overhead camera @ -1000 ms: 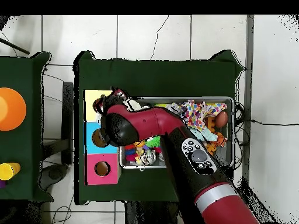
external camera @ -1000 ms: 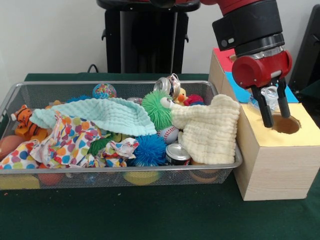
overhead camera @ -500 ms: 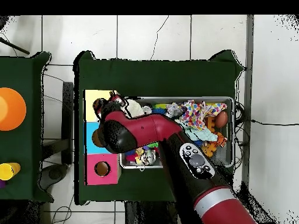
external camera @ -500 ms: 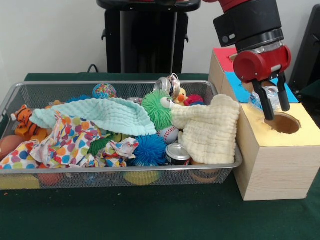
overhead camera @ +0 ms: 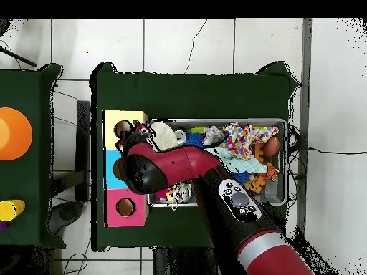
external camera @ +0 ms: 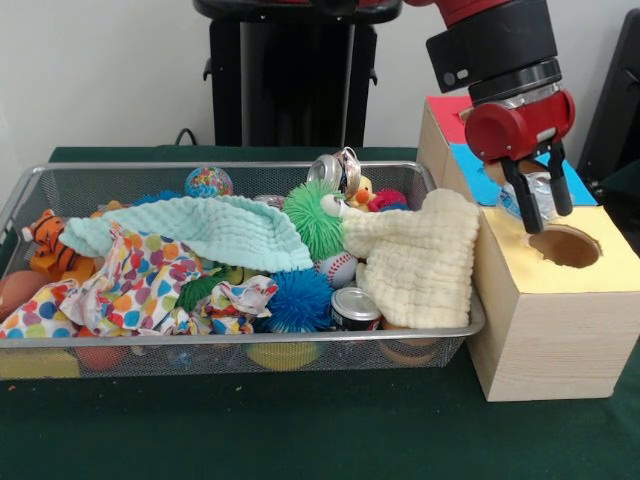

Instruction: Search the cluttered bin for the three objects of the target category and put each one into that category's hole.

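A slight backward shift is the change in the front view: the gripper (external camera: 548,220) has moved back to the far rim of the yellow hole (external camera: 567,247) and hangs just above it, fingers apart and empty. A crumpled clear plastic piece (external camera: 534,192) shows between them but has not moved with them, so it probably rests on the box (external camera: 550,330) just beyond the hole, undelivered. Its long axis seems roughly upright, though that is unclear. Overhead, the gripper shows at the end of the arm (overhead camera: 172,166), but the plastic can't be made out.
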